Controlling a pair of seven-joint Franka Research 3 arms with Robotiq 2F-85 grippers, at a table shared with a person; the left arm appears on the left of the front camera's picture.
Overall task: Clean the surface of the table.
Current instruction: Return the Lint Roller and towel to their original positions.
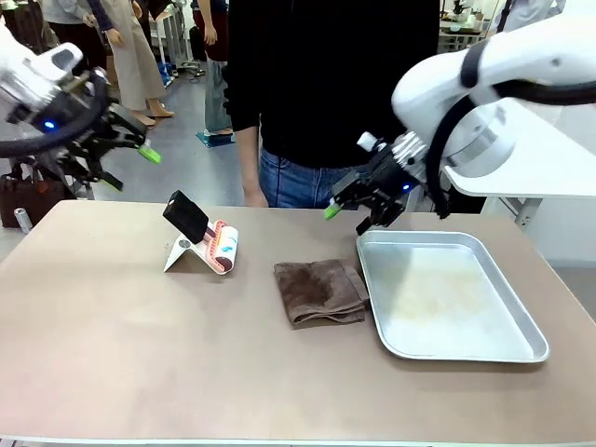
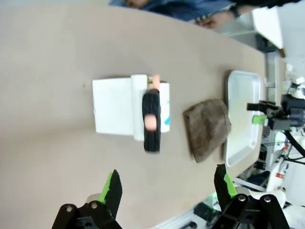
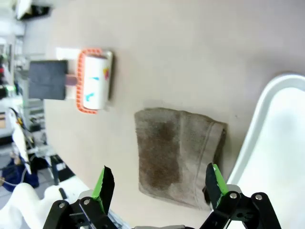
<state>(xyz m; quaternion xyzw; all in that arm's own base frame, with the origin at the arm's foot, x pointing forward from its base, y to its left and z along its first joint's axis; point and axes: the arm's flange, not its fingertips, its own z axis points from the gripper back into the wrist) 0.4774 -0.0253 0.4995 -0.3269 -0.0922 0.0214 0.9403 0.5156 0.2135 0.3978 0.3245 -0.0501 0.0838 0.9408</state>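
Note:
The tan-brown table (image 1: 130, 335) spans the front view. A folded brown cloth (image 1: 318, 291) lies near its middle, seen also in the left wrist view as the cloth (image 2: 207, 129) and in the right wrist view as the cloth (image 3: 174, 155). My left gripper (image 1: 130, 168) hangs open and empty above the table's far left corner; its own view shows the left gripper (image 2: 169, 186) with jaws wide apart. My right gripper (image 1: 358, 209) hovers open over the far edge, between cloth and tray; the right gripper (image 3: 159, 183) sits above the cloth.
A lint roller (image 1: 222, 247) with a black handle rests on a white stand (image 1: 182, 253) at left centre. A silver metal tray (image 1: 447, 298) lies right of the cloth, touching it. A person in a black top (image 1: 326, 84) stands at the far edge.

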